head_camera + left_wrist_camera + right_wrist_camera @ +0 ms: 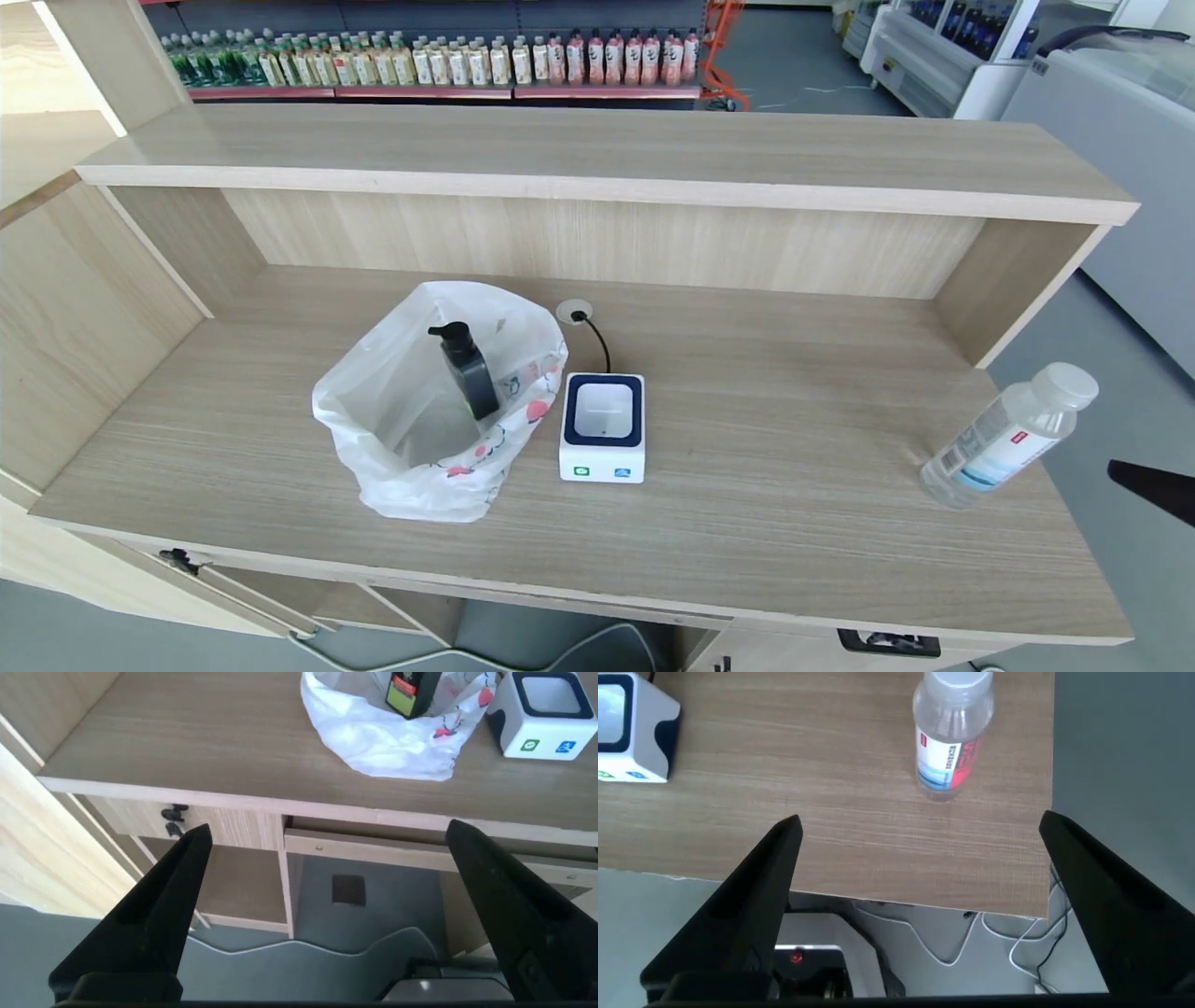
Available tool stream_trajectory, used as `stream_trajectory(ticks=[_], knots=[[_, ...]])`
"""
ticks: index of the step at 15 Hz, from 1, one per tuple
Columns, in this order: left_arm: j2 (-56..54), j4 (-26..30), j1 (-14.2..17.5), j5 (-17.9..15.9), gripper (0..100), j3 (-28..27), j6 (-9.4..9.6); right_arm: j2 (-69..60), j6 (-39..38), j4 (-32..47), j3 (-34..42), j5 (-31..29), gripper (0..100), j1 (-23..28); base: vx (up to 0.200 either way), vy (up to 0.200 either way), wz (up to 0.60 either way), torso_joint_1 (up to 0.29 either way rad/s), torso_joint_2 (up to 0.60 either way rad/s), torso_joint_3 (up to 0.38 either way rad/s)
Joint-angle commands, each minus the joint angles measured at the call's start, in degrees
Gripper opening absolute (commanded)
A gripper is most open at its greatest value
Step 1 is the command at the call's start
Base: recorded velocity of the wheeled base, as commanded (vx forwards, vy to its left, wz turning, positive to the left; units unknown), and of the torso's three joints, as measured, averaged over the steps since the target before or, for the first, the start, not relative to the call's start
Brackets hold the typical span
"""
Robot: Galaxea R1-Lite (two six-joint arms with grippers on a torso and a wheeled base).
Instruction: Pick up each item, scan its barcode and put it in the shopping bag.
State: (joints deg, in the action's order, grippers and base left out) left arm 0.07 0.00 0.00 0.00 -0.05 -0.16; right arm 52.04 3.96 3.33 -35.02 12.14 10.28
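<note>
Both wide and empty: left hand (pixel 329 835) and right hand (pixel 922 823). One clear plastic water bottle (pixel 1004 434), red-and-blue label unreadable, stands at the lower-right edge of the pale wooden desk (pixel 794 523). The black pump bottle (pixel 467 369) sits inside the white flowered shopping bag (pixel 373 411), centre-left, beside the white blue-rimmed scanner (pixel 603 427).

Pale wooden counter (pixel 794 523), raised back ledge (pixel 597 154), shelf of drink bottles (pixel 429 61) behind, chest freezers (pixel 1111 112) on the right

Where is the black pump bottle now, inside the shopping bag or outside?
Inside: the pump bottle stands within the open shopping bag, its walls around it, beside the scanner.
</note>
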Motion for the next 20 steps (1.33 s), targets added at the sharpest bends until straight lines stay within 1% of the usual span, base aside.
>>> stream_trajectory(ticks=[1,4,8,12,15,17,18,19,20], knots=[[0.01,0.0,0.0,0.0,100,0.05,0.07,0.08,-0.01,0.01,-0.13,-0.01,100,0.01,-0.2,0.0,0.0,-0.007,0.0,0.002],[0.01,0.0,0.0,0.0,100,-0.04,0.07,0.52,-0.01,-0.08,-0.31,-0.1,100,0.27,0.0,0.0,0.0,0.0,0.0,0.0],[0.01,-0.09,0.0,0.0,100,-0.04,0.25,0.08,-0.01,0.01,-0.04,-0.54,100,1.41,0.0,-0.2,0.0,0.001,0.0,0.005],[0.01,-0.09,0.0,0.0,100,0.05,0.16,-0.8,-0.01,0.01,0.22,-0.63,100,1.41,0.0,-0.2,0.0,0.008,0.0,0.005],[0.01,-0.09,0.0,0.0,100,0.05,0.16,-0.36,-0.01,-0.08,1.45,-0.89,100,1.41,0.0,0.0,0.0,0.0,0.0,0.0],[0.01,-0.09,0.0,0.0,100,-0.04,0.16,1.84,-0.01,-0.69,2.86,-5.81,100,0.8,0.0,0.0,0.0,0.0,0.0,0.0],[0.01,-0.09,0.0,0.0,100,-0.04,0.16,1.84,-0.01,-0.69,2.86,-5.81,100,0.8,0.0,0.0,0.0,0.0,0.0,0.0],[0.01,0.0,0.0,0.0,100,0.05,0.16,5.09,-1.06,-3.15,4.0,-6.52,100,-2.54,0.0,0.0,0.0,0.0,0.0,0.0],[0.01,-0.09,0.0,0.0,100,-0.04,0.16,7.02,-1.24,-6.76,5.49,-6.52,100,-3.25,0.0,0.0,0.0,0.0,0.0,0.0]])
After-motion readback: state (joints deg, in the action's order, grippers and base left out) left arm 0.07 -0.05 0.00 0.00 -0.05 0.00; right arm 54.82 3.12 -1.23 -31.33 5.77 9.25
